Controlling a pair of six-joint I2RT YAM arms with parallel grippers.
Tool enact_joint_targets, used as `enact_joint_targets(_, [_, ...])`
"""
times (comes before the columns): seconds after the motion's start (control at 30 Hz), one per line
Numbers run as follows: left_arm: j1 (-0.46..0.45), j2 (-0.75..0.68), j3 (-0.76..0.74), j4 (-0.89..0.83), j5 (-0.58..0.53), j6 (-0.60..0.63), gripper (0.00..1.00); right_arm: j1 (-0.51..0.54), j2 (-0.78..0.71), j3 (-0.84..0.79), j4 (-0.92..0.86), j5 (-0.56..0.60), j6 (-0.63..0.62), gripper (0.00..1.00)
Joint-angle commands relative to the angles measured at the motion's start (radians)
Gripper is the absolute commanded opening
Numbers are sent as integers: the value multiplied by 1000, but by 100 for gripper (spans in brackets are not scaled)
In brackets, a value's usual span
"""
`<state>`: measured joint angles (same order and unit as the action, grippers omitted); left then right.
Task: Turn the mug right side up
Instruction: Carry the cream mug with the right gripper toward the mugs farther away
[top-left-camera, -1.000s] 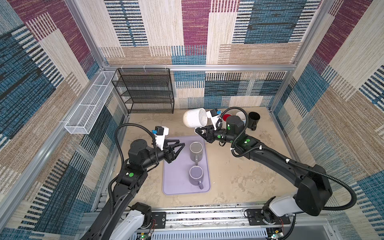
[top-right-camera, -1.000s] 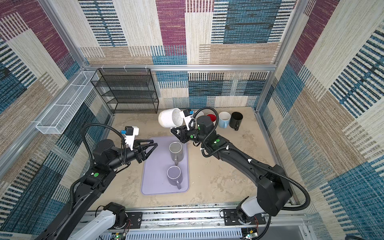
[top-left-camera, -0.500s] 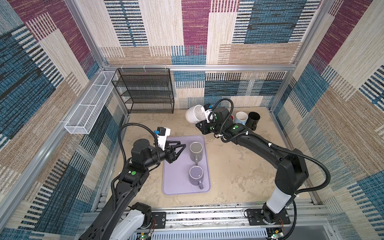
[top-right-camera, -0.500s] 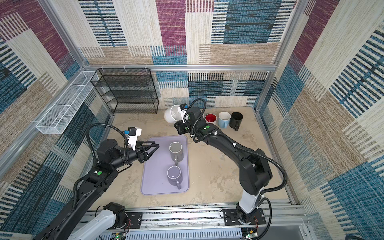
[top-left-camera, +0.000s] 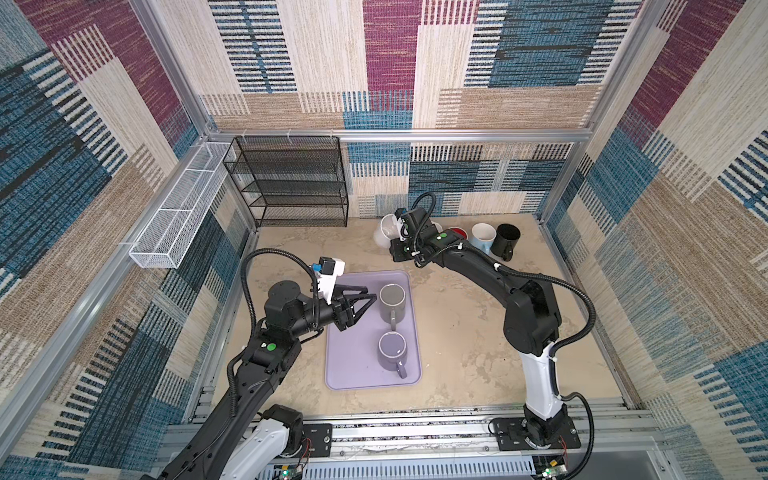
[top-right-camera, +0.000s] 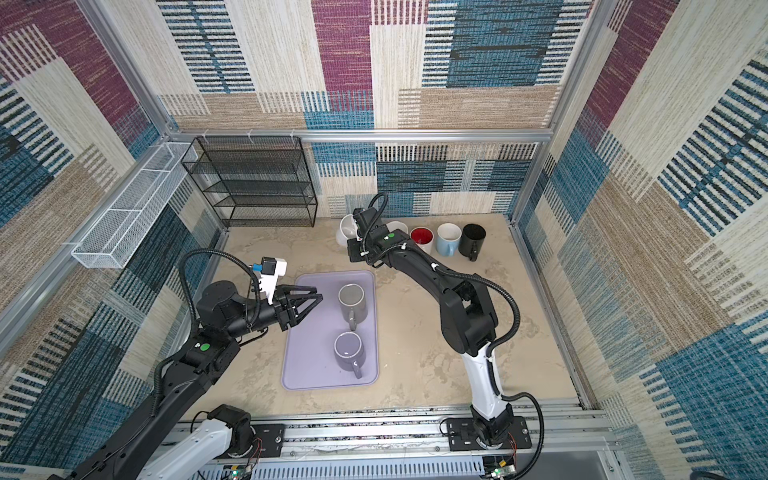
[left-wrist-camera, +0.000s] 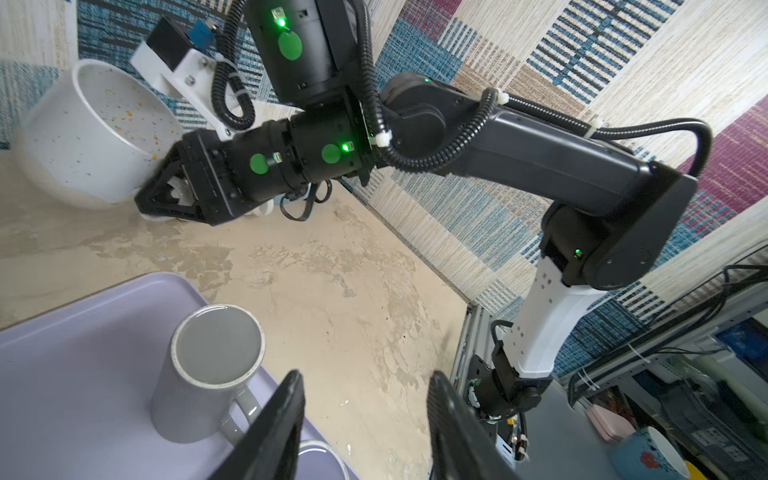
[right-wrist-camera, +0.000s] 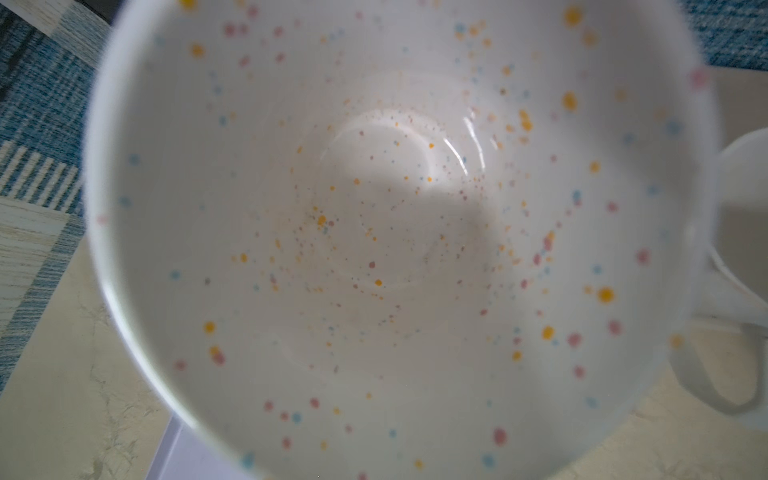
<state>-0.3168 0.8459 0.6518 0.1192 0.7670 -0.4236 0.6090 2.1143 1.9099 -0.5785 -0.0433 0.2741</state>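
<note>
At the upper middle of both top views, close to the back wall, the speckled mug leans over, its mouth turned up and sideways toward the wrist camera, whose frame its dotted inside fills. We cannot tell whether its base touches the table or hangs just above it. The right gripper is clenched on the mug low at its side, probably on the handle, though the fingers hide that spot. The right arm rises from the lower right, folds at its elbow and stretches up and left, the wrist bent down to the mug. Right of it stand other mugs in a row. At centre left, the left arm reaches rightward, level, over the edge of the purple tray. The left gripper stands parted and holds nothing, its tips near a grey mug.
</note>
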Motion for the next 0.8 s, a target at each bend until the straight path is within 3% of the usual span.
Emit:
enact_joint_targets(0.0, [1, 1, -11, 82, 42, -43, 49, 1, 47, 78, -30, 85, 11, 0])
enact_joint_targets(0.47, [0, -4, -12, 101, 57, -58, 49, -18, 267, 411, -277, 175, 71, 0])
enact_joint_targets(0.77, [-1, 15, -41, 210, 83, -121, 49, -59, 311, 435, -291, 152, 71, 0])
